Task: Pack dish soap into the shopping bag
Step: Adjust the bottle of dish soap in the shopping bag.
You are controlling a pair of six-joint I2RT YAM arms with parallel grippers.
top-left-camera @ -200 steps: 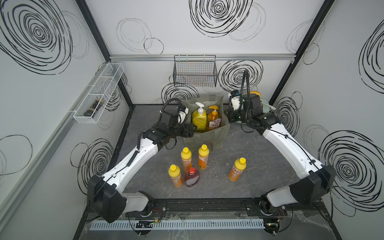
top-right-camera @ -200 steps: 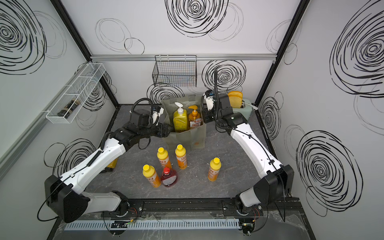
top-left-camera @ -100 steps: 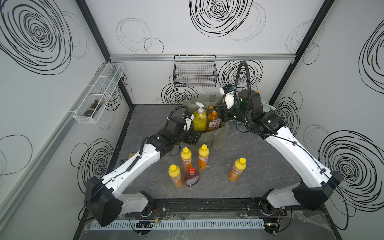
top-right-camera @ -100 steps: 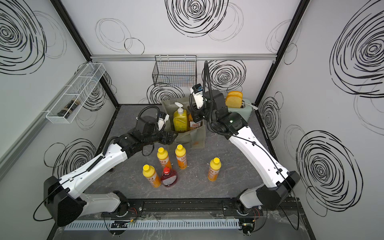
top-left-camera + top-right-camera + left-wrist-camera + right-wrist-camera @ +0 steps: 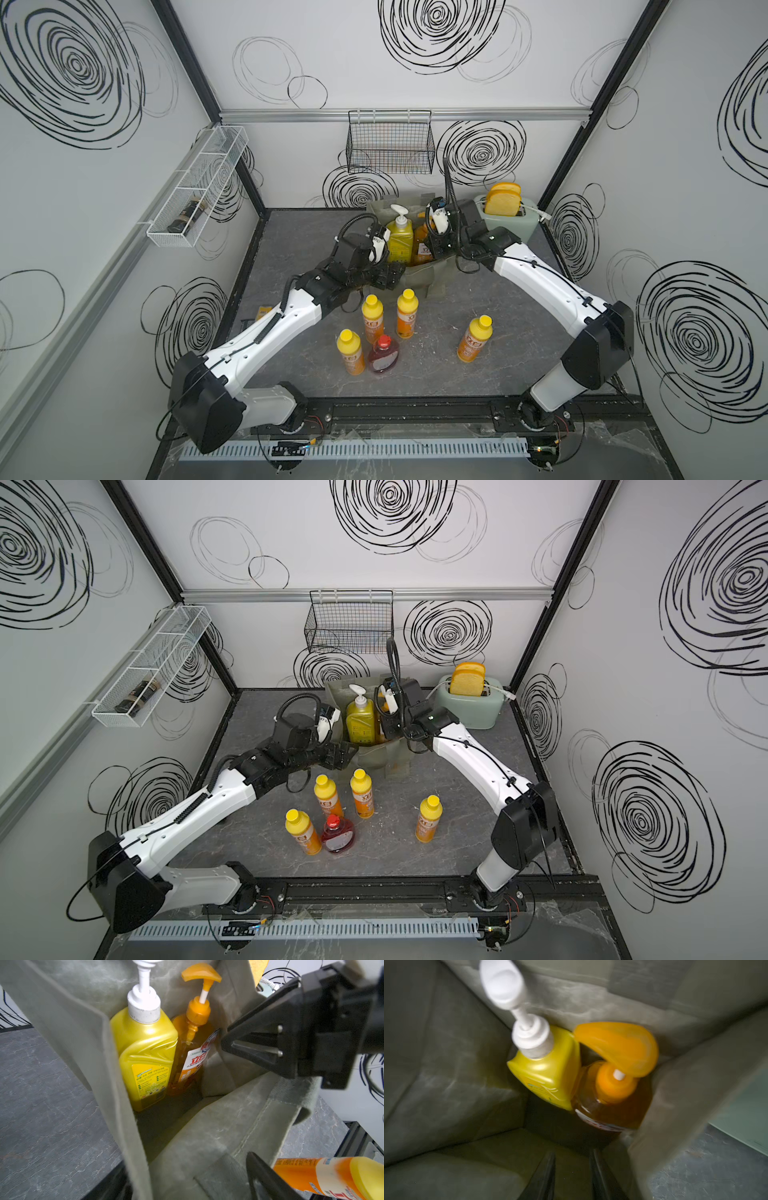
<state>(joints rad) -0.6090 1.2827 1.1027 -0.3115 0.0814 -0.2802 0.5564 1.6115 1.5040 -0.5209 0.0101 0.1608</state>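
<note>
With two pump bottles sitting in the shopping bag, the left gripper is hovering wide open at its rim, the right gripper is hanging slightly parted and empty inside, and one of the small orange bottles on the table is probably needing a grasp next.

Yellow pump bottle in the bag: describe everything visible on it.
The yellow pump bottle is glossy opaque yellow plastic, flat-sided with sloped shoulders, a white collar and long-stemmed white pump, and a yellow printed label low on its front. It stands upright inside the shopping bag, toward the back, bare bag floor in front. The amber bottle stands right beside it, apparently touching.
</note>
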